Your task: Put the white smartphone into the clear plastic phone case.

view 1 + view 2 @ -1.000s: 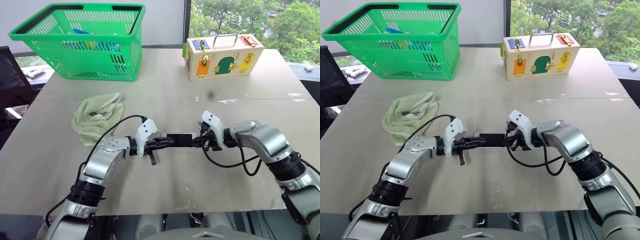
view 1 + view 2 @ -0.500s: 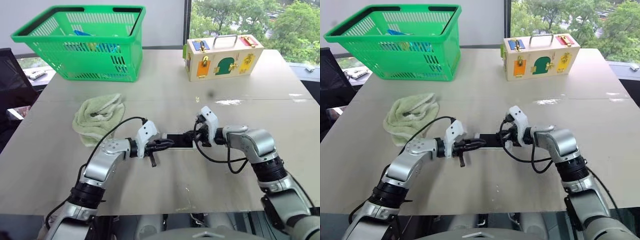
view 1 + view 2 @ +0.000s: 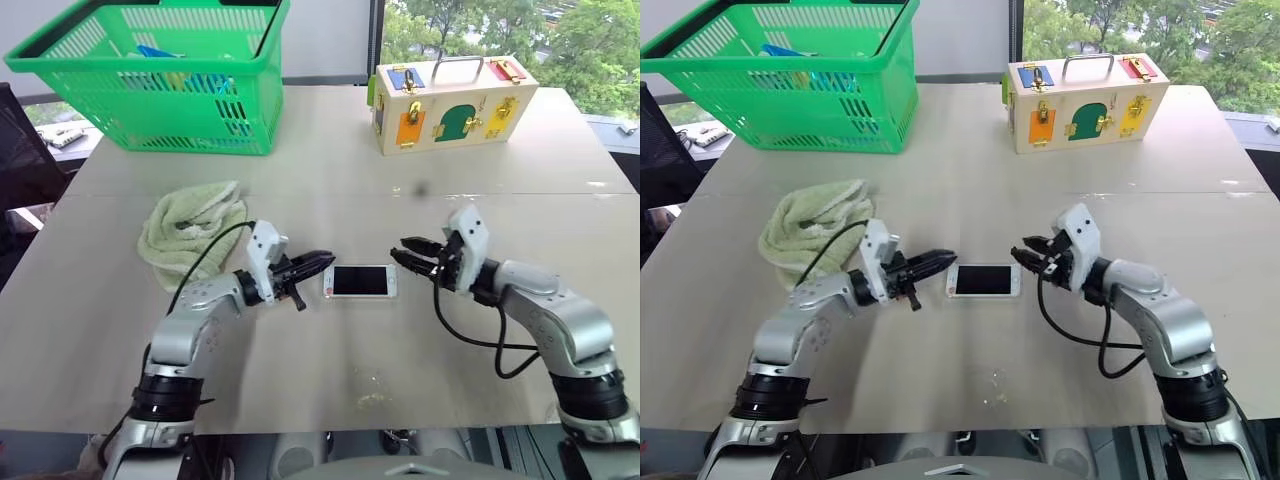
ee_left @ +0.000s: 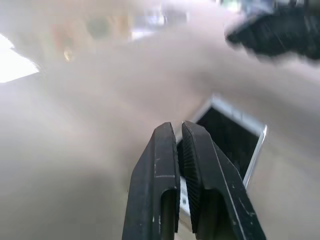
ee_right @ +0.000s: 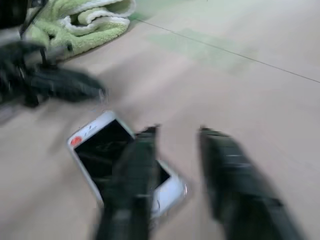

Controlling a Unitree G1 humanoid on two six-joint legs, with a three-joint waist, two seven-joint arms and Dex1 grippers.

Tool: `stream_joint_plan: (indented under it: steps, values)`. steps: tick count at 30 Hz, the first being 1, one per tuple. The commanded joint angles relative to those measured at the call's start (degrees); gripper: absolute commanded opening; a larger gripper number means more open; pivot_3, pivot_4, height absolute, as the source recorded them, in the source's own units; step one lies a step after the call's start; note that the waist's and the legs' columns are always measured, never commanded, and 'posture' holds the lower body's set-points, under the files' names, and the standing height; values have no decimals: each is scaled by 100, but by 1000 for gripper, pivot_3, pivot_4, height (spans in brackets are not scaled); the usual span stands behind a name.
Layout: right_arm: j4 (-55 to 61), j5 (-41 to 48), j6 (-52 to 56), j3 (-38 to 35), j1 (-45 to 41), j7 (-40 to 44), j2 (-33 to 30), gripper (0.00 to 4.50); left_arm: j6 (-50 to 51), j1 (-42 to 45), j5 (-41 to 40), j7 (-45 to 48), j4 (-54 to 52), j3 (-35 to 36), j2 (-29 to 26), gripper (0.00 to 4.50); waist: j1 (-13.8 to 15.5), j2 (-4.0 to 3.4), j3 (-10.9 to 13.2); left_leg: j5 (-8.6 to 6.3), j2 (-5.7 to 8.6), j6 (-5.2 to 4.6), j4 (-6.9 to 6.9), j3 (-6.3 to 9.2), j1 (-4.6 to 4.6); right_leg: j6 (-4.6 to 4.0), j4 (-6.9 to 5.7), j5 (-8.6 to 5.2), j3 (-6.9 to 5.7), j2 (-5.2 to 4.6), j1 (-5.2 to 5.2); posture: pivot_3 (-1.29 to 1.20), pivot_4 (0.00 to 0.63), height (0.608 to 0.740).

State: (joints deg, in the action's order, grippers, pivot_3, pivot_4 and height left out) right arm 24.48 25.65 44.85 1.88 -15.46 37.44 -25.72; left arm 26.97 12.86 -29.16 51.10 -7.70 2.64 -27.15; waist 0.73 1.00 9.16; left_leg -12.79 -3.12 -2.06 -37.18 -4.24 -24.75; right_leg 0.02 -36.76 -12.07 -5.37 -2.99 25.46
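White smartphone lay free mid-table btwn grippers: left gripper nearly shut, right gripper open, both empty; towel toward left edge.

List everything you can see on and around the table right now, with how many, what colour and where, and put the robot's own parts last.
white smartphone: one, white with black screen, flat on the table between the two end effectors, touched by neither
towel: one, pale green, crumpled, left of the phone
basket: one, green plastic, far left, items inside
latch box: one, pale wood with coloured doors, far right
table: one, beige
left end effector: one, black, nearly shut, just left of the phone
right end effector: one, black, open, just right of the phone
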Motion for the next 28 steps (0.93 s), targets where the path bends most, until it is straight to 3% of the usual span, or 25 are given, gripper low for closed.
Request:
stream_joint_plan:
  steps: [1,4,6,11,19,28]
  values:
    - [597,221,-184,-391,316,171,-335,3316,140,-182,-364,50,-469,369,-210,2012,5,2,4,0,1,0,0,0,0,0,0,0,0,-1,0,0,150,740]
    - [912,412,-233,-765,765,234,-584,4500,231,-482,-539,119,-723,557,-431,3430,5,3,9,0,1,1,1,-1,-1,0,2,-1,2,-1,0,0,150,740]
    - [1105,557,-261,-1088,1164,289,-735,4500,289,-732,-661,192,-906,681,-580,4372,9,3,15,-1,0,2,2,0,-1,0,2,-1,4,-1,1,0,150,740]
    - [1501,521,-641,-1813,2450,451,-1079,4500,328,-1468,-824,234,-1275,1059,-897,4450,18,3,18,-2,-1,3,1,3,-2,-6,4,-5,11,-6,0,0,150,740]
    - [1583,250,-1080,-2501,3414,353,-1221,4500,276,-2135,-793,127,-1507,1362,-1082,4450,13,-2,22,-6,-3,10,-8,7,8,-24,1,-14,17,-19,-3,0,150,740]
    - [1090,333,-1104,-2735,3226,340,-1385,4500,222,-2607,-782,369,-1769,1291,-1253,4450,12,-3,22,-4,0,7,-7,1,6,-25,1,-14,33,-10,0,0,150,740]
